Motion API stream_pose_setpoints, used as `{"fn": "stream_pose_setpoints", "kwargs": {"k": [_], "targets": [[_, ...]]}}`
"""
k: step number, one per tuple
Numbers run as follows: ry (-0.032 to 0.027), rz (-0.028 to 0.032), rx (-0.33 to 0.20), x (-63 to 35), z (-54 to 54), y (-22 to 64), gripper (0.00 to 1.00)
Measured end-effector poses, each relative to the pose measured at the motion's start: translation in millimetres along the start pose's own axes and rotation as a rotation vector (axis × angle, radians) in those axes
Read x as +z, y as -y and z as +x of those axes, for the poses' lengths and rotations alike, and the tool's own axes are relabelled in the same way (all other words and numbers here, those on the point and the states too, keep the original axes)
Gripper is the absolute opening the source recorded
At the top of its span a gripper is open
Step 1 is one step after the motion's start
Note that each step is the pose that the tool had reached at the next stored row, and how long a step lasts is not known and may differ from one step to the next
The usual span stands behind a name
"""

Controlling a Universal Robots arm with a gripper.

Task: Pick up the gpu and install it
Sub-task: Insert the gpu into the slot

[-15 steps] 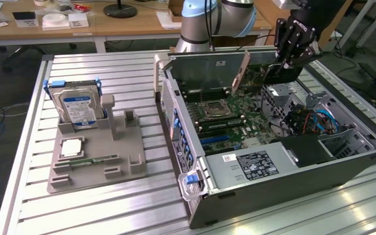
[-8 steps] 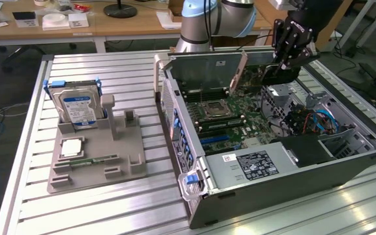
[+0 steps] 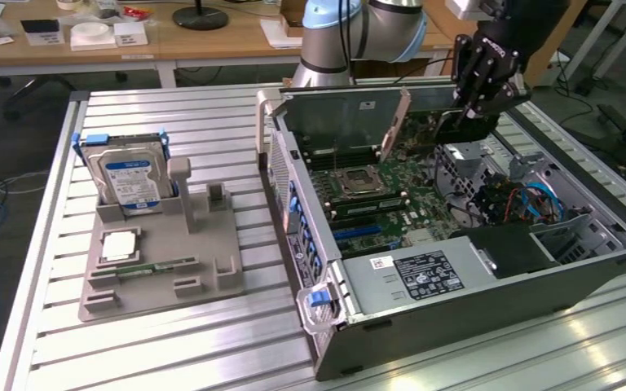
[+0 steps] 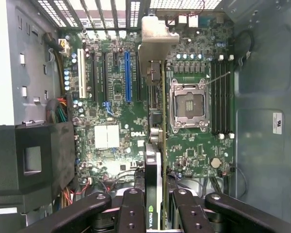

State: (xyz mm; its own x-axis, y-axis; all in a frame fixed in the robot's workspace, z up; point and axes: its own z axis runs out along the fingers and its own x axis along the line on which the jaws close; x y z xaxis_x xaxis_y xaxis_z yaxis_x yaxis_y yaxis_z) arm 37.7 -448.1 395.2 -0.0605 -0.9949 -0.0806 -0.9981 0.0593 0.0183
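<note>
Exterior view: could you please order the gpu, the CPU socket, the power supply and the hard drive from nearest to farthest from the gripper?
1. gpu: clamped in the gripper itself, over the open case.
2. CPU socket: on the motherboard, inside the case.
3. power supply: at the case's near end.
4. hard drive: upright in the grey holder, at the exterior view's left.
</note>
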Motion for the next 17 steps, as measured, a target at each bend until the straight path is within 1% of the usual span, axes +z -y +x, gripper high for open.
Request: {"fn": "stream_pose_setpoints", "kwargs": {"k": [4,8,10,13,17], "targets": [[0.0,0.0,-0.001,4.3,0.9,-1.9,0.26],[0.0,0.0001,-0.001,6.2,1.4,-6.9,0.26],[0.0003,0.0001,-0.001,8.7,1.9,-8.7,0.26],[0.0,0.0,-0.001,12.3,2.5,-9.6,0.26],[-0.0002,0.0,-0.001,12.3,2.5,-9.8,0.26]]}}
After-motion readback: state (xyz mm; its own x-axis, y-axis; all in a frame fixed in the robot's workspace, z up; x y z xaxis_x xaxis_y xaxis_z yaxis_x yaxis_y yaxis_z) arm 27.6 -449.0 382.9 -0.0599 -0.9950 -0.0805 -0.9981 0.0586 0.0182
